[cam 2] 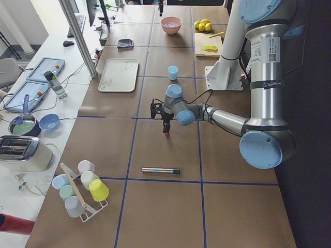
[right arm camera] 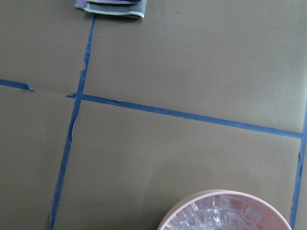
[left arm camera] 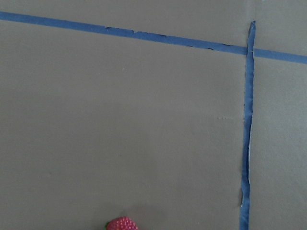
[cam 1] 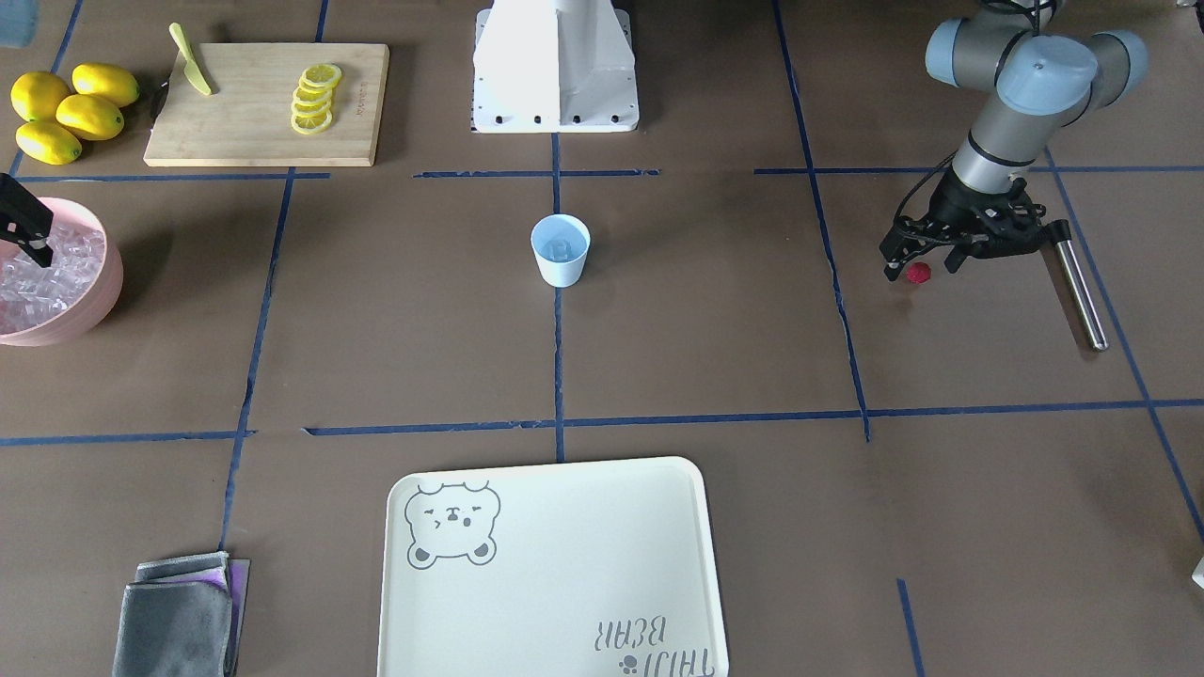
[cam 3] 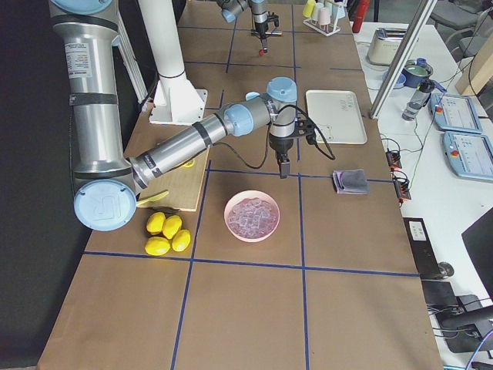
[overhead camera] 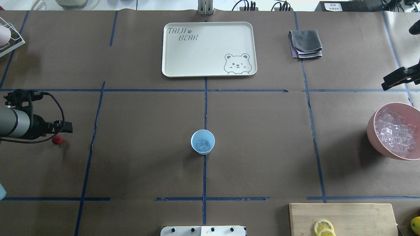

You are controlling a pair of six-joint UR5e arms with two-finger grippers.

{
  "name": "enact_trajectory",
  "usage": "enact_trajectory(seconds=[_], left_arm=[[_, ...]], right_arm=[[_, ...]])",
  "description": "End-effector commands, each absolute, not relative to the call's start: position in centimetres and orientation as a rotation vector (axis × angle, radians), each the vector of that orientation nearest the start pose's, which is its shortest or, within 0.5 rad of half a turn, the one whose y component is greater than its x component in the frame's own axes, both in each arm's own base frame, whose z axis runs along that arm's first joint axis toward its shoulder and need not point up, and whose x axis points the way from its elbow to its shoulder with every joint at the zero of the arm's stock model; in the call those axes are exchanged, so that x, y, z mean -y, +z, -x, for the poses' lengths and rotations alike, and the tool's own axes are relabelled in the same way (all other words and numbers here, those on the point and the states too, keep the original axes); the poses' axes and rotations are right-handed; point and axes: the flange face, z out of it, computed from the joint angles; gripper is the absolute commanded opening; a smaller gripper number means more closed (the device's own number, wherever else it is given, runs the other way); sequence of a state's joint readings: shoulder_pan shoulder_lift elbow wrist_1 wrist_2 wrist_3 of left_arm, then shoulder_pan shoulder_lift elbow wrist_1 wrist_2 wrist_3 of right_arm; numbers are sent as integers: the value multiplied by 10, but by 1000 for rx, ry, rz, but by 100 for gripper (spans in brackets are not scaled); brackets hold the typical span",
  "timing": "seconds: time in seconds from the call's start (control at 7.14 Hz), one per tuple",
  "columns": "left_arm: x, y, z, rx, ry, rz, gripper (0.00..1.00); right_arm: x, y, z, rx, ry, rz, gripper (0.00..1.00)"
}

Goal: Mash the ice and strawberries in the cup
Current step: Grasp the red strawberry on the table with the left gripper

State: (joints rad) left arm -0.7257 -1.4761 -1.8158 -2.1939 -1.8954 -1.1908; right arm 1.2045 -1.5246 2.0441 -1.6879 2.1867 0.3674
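Observation:
The pale-blue cup stands upright at the table's centre, also in the overhead view. A few clear ice cubes lie inside it. The dark-red strawberry lies on the table on my left side and shows at the bottom edge of the left wrist view. My left gripper is open, pointing down, with its fingers above the table near the strawberry. My right gripper hangs over the far edge of the pink bowl; it is open.
A pink bowl full of ice cubes sits on my right. A steel rod lies near the left gripper. A cream tray, a grey cloth, a cutting board with lemon slices and a knife, and whole lemons are around.

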Motion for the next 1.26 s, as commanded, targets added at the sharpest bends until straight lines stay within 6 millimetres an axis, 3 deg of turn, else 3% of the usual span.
enact_trajectory(seconds=[0.0, 1.12], left_arm=[[395, 546, -296, -811, -195, -137, 97], [388, 546, -305, -811, -180, -125, 82]], right_arm=[[473, 443, 83, 723, -118, -129, 99], [471, 446, 80, 729, -116, -123, 99]])
